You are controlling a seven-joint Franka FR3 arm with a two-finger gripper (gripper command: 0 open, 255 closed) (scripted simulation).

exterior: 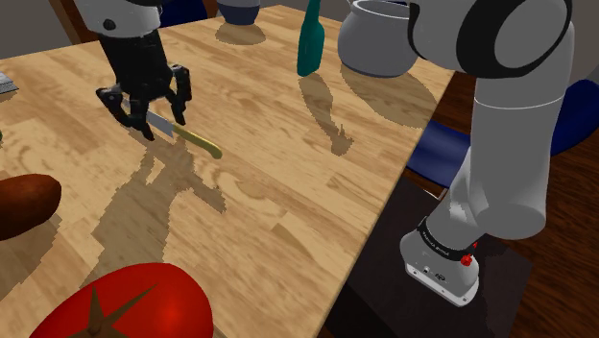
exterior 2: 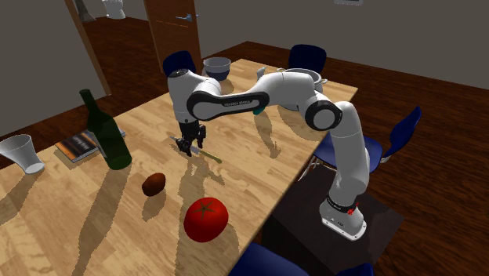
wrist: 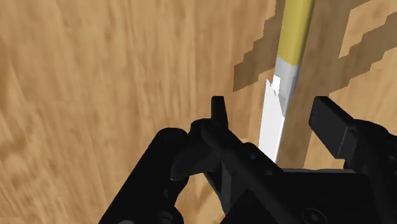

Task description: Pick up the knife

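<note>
Knife (exterior: 182, 133): flat on the light wooden tabletop (exterior: 288, 173), silver blade beneath the gripper (exterior: 161, 123), yellow handle jutting out toward the shoulder view's right.
Fingers (wrist: 334, 121): spread apart, one on either side of the blade, clasping nothing; contact with the blade not visible.
Gripper: pointing down, low over the blade.
Tomato (exterior: 134, 307): large, red, well apart from the knife, by the shoulder view's lower edge.
Brown lump (exterior: 24, 204): on the tabletop to the left of tomato and knife.
Teal bottle (exterior: 310, 43): upright, near a grey pot (exterior: 379, 38).
</note>
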